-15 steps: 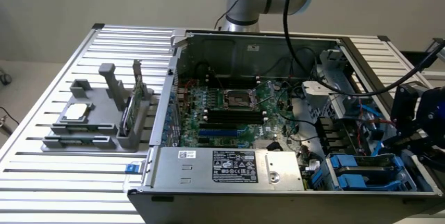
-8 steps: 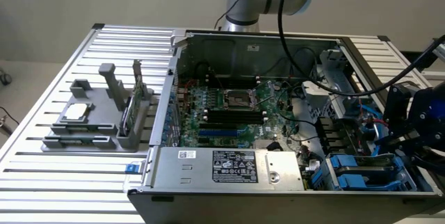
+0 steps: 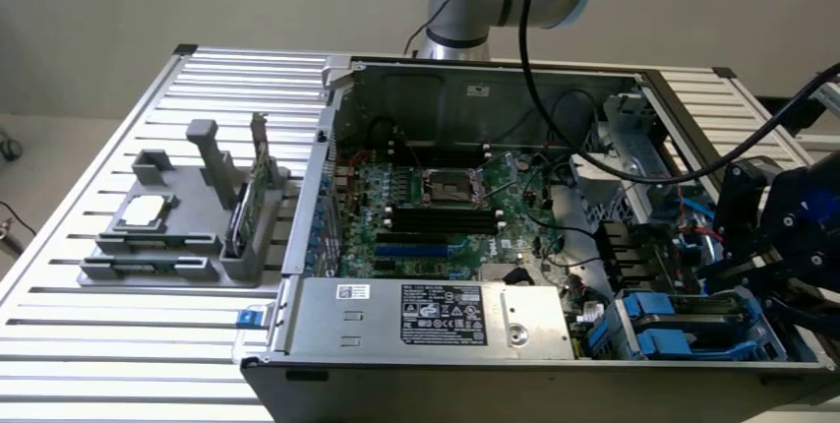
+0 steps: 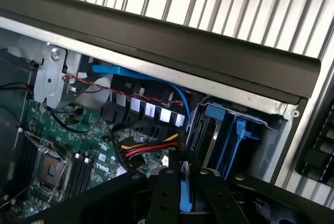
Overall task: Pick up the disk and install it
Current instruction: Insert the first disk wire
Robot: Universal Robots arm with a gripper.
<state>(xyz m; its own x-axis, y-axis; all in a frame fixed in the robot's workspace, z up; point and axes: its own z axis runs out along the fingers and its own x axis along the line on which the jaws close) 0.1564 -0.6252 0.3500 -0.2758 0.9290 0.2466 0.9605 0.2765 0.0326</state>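
Thin blue-edged disk (image 4: pixel 183 195) in matte black gripper (image 4: pixel 183 174)

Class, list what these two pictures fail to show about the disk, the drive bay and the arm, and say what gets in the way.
- disk: a blue edge clamped in the end effector; label and body hidden by its fingers, wrist view.
- drive bay: free slot unclear, dark and partly behind the end effector, exterior view.
- arm: cut off by the top edge, exterior view.
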